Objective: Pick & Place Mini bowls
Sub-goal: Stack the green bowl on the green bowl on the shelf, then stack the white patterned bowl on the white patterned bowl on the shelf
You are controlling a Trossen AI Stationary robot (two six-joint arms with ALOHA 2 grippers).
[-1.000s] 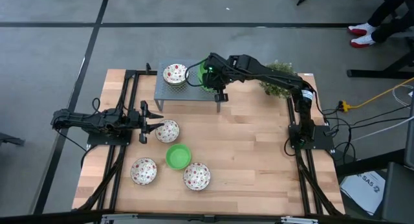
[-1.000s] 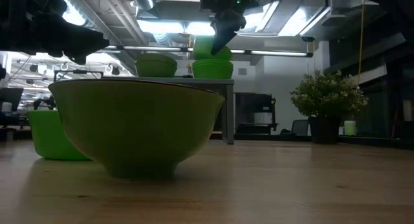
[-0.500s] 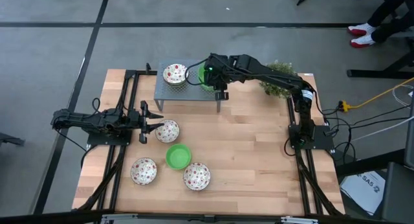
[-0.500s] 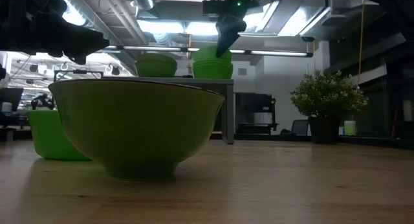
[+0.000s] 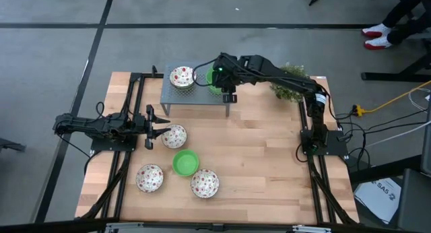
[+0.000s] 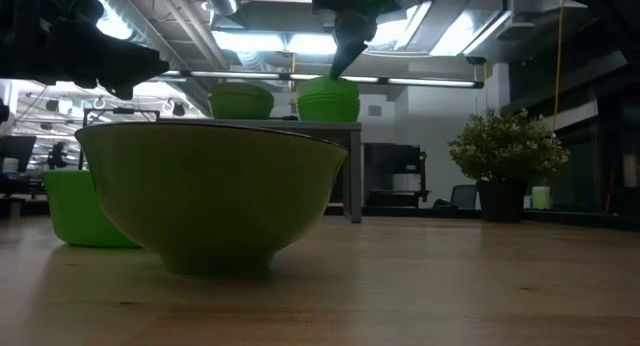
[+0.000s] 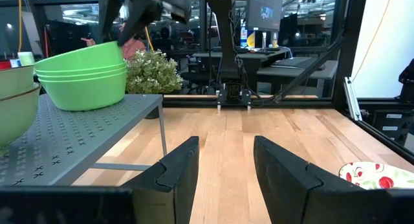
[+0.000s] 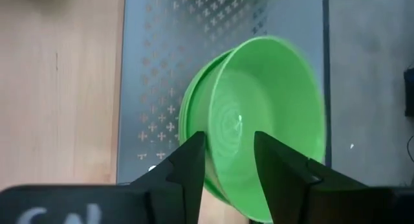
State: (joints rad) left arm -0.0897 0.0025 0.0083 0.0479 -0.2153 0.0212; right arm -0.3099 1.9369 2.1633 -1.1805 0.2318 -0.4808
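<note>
A stack of plain green mini bowls [image 5: 213,80] [image 6: 328,98] [image 7: 84,78] stands on the grey shelf [image 5: 176,95], next to a speckled stack [image 5: 182,77]. My right gripper [image 5: 219,77] [image 8: 229,172] hangs open over the green stack, pointing down. On the table rest three speckled bowls [image 5: 174,135] [image 5: 149,178] [image 5: 204,184] and one green bowl [image 5: 185,162]. My left gripper [image 5: 149,127] [image 7: 226,166] waits open well above the table's left, beside the nearest speckled bowl. My right gripper comes from above at the top green bowl's rim [image 8: 217,185], one finger [image 8: 278,162] inside the bowl and one outside. Whether the fingers touch the rim, I cannot tell. The bowl rests tilted on the stack on the shelf.
A small bushy plant [image 5: 291,85] [image 6: 505,146] stands at the table's far right, close to the right arm. One bowl [image 6: 210,196] fills the foreground of the low view. Bare wood lies across the table's middle and right [image 5: 269,152].
The right gripper has opened and let go of a green bowl. That bowl was tilted above the stack a second ago and now rests on top of it, still tilted. The left arm has kept still.
</note>
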